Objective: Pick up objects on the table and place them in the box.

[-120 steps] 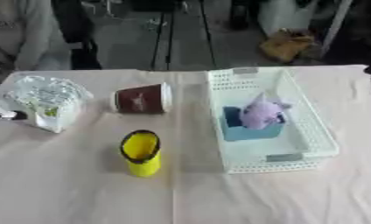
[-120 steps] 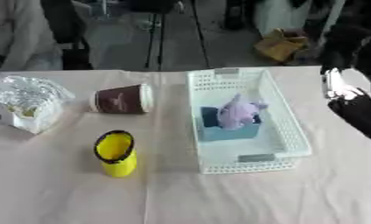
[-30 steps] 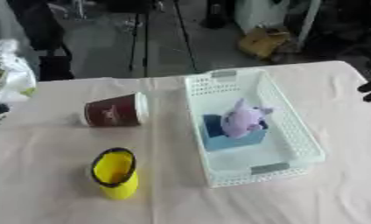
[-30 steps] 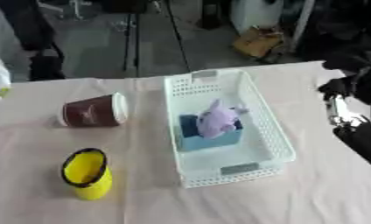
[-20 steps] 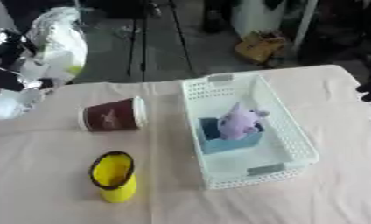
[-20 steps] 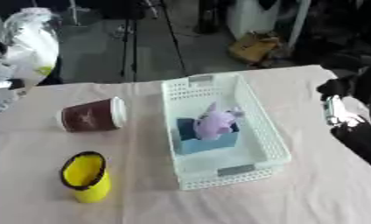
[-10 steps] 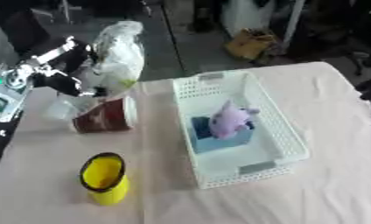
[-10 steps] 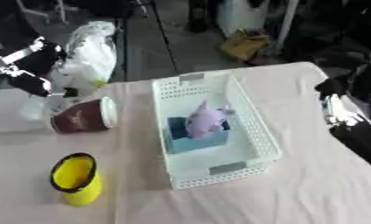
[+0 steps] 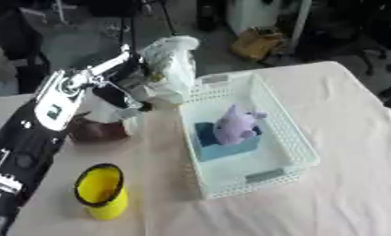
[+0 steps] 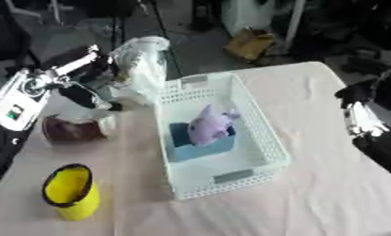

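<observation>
My left hand [image 9: 126, 85] is shut on a crinkled clear plastic bag [image 9: 171, 64], holding it in the air above the far left corner of the white basket [image 9: 295, 152]. Inside the basket lie a blue block [image 9: 227, 147] and a purple plush toy [image 9: 235, 125] on top of it. A brown paper cup [image 9: 98, 130] lies on its side on the table left of the basket, partly hidden by my left arm. A yellow cup [image 9: 102, 191] stands at the near left. My right hand [image 10: 372, 117] hangs at the right edge, fingers blurred.
The table [image 9: 344, 110] is covered in a pale cloth. Past its far edge are a tripod's legs, a cardboard box [image 9: 259, 41] on the floor and dark equipment.
My left hand has carried the plastic bag to the right, from above the brown cup to the basket's far left corner. The camera has also shifted. The right hand has stayed put.
</observation>
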`<state>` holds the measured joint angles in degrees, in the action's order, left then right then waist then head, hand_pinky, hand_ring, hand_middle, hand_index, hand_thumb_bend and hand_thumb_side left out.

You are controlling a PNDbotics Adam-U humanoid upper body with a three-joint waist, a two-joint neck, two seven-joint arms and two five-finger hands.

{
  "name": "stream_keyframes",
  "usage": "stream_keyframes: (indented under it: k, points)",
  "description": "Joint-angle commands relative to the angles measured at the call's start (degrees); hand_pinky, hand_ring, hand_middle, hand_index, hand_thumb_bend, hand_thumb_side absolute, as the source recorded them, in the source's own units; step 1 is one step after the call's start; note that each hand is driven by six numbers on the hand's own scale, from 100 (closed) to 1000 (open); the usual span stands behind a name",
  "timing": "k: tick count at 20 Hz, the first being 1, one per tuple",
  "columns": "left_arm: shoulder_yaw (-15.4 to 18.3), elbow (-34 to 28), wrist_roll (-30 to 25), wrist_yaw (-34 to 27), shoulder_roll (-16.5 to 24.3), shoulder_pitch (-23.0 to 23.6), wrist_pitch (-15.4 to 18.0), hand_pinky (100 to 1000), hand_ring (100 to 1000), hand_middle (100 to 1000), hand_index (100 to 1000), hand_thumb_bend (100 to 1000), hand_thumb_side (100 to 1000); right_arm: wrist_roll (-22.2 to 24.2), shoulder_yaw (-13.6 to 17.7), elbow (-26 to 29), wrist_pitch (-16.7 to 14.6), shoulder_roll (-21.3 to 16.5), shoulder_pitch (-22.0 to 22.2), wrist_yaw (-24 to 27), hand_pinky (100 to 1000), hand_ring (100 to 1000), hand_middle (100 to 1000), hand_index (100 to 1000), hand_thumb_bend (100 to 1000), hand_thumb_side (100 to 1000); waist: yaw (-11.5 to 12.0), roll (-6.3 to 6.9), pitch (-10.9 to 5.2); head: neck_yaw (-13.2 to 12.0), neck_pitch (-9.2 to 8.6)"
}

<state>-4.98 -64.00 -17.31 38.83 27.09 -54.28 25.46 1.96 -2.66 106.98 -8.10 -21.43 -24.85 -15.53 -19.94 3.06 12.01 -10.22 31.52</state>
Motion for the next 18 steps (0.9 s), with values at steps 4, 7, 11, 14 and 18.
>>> stream_keyframes:
  k: [4,7,11,14,18]
  points:
    - [-1.6,-0.9,6.1,4.2,-1.8,-2.0,7.0,130,160,100,172,366,100,0.7,-0.4,1.5,-0.3,-0.2,-1.5,0.7,571,630,781,902,100,573,-1.4,0.01,-0.56,-0.8,-1.07]
    - [-2.3,-0.3,6.7,4.7,-2.8,-1.8,10.6,138,163,100,173,360,100,1.0,-0.6,1.7,-0.4,0.0,-1.7,0.8,571,630,781,902,100,575,-2.1,0.09,-0.41,-0.9,-1.19]
    - [-3.1,0.4,7.4,4.6,-4.0,-1.6,15.0,153,165,100,174,348,100,1.4,-0.9,1.9,-0.5,0.4,-2.0,1.0,571,629,780,902,100,577,-2.9,0.23,-0.15,-1.1,-1.30]
    - [-3.4,0.5,9.0,3.2,-4.8,-1.7,18.2,182,217,100,179,264,100,1.8,-1.1,2.0,-0.6,0.5,-2.1,1.2,570,628,780,903,100,582,-3.6,0.37,0.03,-1.3,-1.49]
    - [-3.8,-0.1,12.1,1.0,-5.1,-1.8,21.4,214,251,135,228,284,100,2.1,-1.3,2.0,-0.7,0.6,-2.1,1.4,571,628,780,904,100,583,-4.2,0.52,0.08,-1.4,-1.51]
